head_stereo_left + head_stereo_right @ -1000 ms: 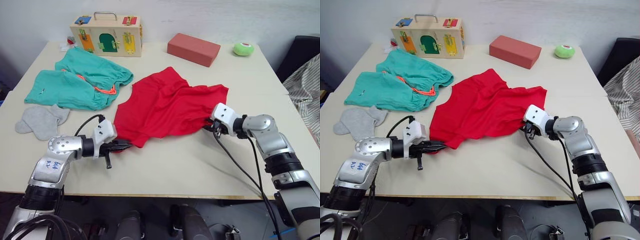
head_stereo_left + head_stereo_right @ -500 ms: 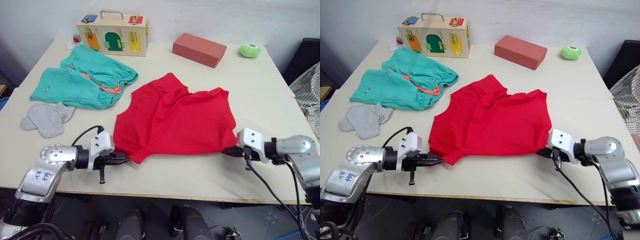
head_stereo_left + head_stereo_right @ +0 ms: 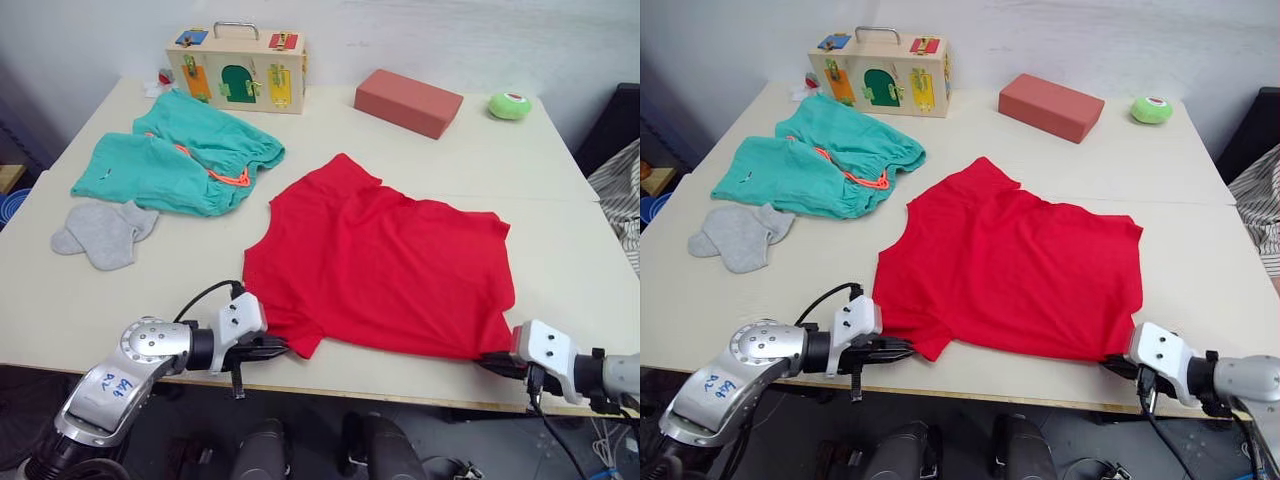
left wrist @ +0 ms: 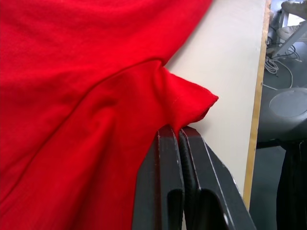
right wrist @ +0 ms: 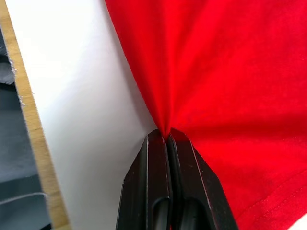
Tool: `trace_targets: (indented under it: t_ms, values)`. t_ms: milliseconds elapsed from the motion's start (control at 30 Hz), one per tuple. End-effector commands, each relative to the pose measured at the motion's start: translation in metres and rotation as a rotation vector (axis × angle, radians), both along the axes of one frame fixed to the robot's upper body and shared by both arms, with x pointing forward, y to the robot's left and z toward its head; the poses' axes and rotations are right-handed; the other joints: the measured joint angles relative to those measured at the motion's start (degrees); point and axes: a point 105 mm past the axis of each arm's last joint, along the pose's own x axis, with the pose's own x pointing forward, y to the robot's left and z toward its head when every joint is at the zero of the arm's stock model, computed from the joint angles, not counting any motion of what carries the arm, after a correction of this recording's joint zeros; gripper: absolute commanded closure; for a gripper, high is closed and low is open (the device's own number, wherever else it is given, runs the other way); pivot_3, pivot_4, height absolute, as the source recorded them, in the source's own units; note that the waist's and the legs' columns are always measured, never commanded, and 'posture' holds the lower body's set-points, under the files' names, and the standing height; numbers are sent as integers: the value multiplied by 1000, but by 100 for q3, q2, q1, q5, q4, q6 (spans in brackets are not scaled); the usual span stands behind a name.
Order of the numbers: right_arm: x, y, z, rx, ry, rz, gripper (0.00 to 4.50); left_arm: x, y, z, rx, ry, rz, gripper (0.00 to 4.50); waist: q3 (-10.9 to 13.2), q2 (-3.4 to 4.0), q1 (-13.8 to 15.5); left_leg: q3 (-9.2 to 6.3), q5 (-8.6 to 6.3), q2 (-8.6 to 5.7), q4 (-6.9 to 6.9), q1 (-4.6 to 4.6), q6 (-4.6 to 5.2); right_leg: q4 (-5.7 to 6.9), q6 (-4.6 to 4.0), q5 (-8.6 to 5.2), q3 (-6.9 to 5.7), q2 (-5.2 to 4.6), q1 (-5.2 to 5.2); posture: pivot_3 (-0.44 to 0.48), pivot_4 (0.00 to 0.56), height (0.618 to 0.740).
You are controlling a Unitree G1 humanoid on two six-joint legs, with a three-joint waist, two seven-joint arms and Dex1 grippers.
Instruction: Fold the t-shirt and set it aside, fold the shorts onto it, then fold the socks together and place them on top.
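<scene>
T-shirt [image 3: 385, 270]: red, spread nearly flat across the centre and lower right of the surface [image 3: 560, 215], not yet folded. Left gripper [image 3: 268, 347], lower left of frame: fingers pressed together, pinching the near left sleeve. Right gripper [image 3: 497, 364], lower right of frame: fingers likewise pressed together on the near right corner, cloth fanning out from the pinch.

Shorts [image 3: 178, 157]: teal, rumpled, upper left of frame, coral drawstring showing; untouched, well apart from the shirt.

Socks [image 3: 106, 229]: grey pair, left edge of frame, lying loose just below the shorts; not joined.

Progress, as judged: first step only, the shirt being laid out for folding; every fold and all the stacking remain.

Other items: wooden latch box [image 3: 237, 68], salmon block [image 3: 408, 101], green round object [image 3: 511, 105], all along the far edge.

Hard to make out: collar label not visible; right arm cut off by the lower right frame corner.
</scene>
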Motion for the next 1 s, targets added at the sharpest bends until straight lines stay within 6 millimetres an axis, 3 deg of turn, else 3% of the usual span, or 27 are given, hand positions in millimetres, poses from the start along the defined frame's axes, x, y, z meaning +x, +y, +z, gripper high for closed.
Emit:
trace_targets:
  t_ms: [33,333,500,767,1000]
  values:
    - [-15,2,-12,12,64,0,4481,0,2,8,22,-47,-22,4500,0,0,-2,0,0,0,-1,0,1,0,0,0,0,0,0,0,150,740]
    - [-39,-14,-22,6,75,6,4481,-24,23,24,43,8,-123,4500,-2,-3,0,-5,-2,0,-24,0,1,-27,-3,-6,-9,3,3,0,150,740]
    - [-41,-21,-18,48,70,-46,4481,-26,26,26,52,16,-145,4500,-2,-2,22,-31,-7,0,-34,17,4,-63,-2,-6,-37,3,42,0,150,740]
    - [-43,-13,14,148,228,-19,4481,3,32,49,94,-24,-235,4500,15,29,32,-33,-8,-2,-27,17,13,-59,-1,-5,-38,3,46,0,150,740]
    - [-18,-9,32,152,267,-33,4481,36,18,53,124,-44,-289,4500,16,28,-14,-33,-1,-1,-29,17,12,-56,1,-4,-38,9,45,0,150,740]
